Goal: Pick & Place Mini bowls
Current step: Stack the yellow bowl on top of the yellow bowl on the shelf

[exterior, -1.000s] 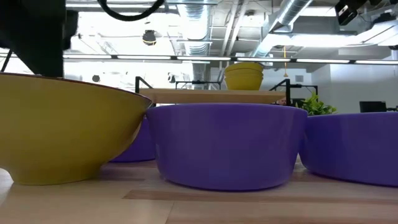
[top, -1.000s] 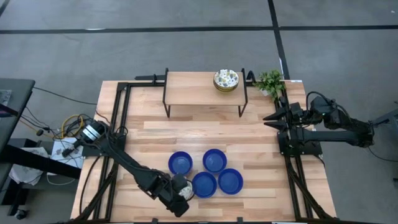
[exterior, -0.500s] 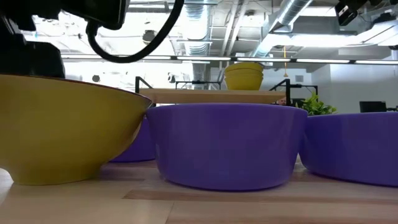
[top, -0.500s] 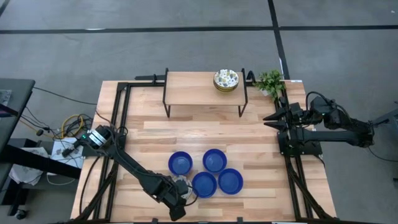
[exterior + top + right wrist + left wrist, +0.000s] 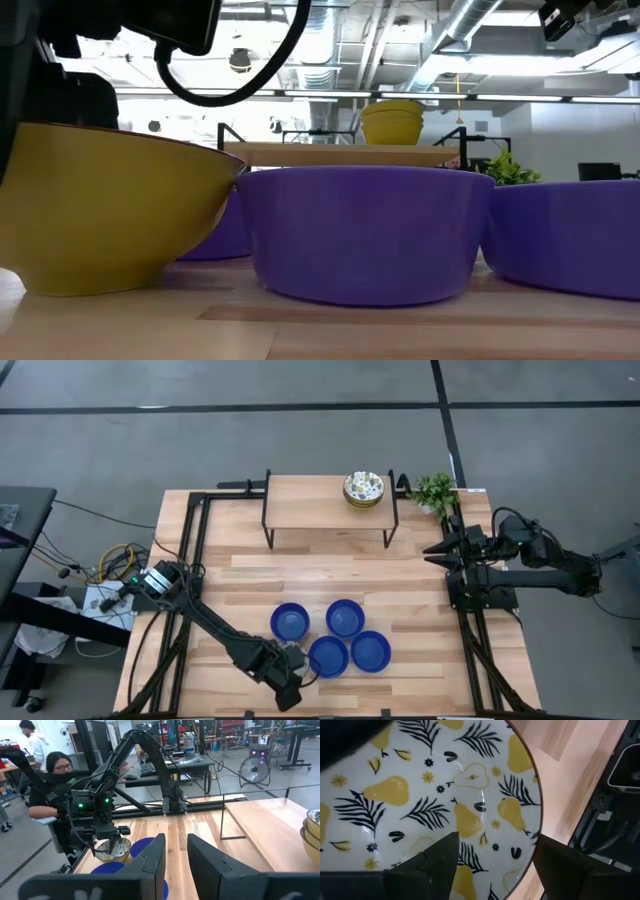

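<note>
The left gripper (image 5: 287, 671) is hovering partly open over the white pear-patterned mini bowl (image 5: 425, 800), presumably parking it beside four glossy blue bowls (image 5: 330, 655). The right gripper (image 5: 438, 549) is waiting half-closed, empty, off right.

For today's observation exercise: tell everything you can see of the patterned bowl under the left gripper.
The patterned bowl is small and round, glossy like ceramic, white inside with yellow pears, dark leaves and tiny flowers, a thin dark rim, and plain yellow outside. It sits upright at the table's front left, close beside the blue bowls. The left gripper is over it, open, one finger inside the rim.
</note>
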{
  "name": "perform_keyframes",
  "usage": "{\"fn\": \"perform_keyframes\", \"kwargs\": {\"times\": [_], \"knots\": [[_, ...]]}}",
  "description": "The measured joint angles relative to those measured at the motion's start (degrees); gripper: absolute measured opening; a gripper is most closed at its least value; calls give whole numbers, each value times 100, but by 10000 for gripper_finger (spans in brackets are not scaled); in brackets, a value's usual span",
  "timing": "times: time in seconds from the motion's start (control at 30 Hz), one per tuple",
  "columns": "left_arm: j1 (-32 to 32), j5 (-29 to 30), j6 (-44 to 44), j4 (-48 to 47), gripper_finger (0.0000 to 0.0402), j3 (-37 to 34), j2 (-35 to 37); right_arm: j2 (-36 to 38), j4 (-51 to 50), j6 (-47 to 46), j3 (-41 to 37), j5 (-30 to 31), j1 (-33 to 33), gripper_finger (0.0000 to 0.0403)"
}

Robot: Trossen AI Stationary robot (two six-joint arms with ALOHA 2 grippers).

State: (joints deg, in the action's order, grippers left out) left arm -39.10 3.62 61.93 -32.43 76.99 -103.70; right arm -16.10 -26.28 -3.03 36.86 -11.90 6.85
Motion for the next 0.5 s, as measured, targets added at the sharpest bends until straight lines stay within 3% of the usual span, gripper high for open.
{"fn": "perform_keyframes", "kwargs": {"times": [0.5], "knots": [[-10,0,0,94,239,0,0,0,2,-2,0,0,1,70]]}}
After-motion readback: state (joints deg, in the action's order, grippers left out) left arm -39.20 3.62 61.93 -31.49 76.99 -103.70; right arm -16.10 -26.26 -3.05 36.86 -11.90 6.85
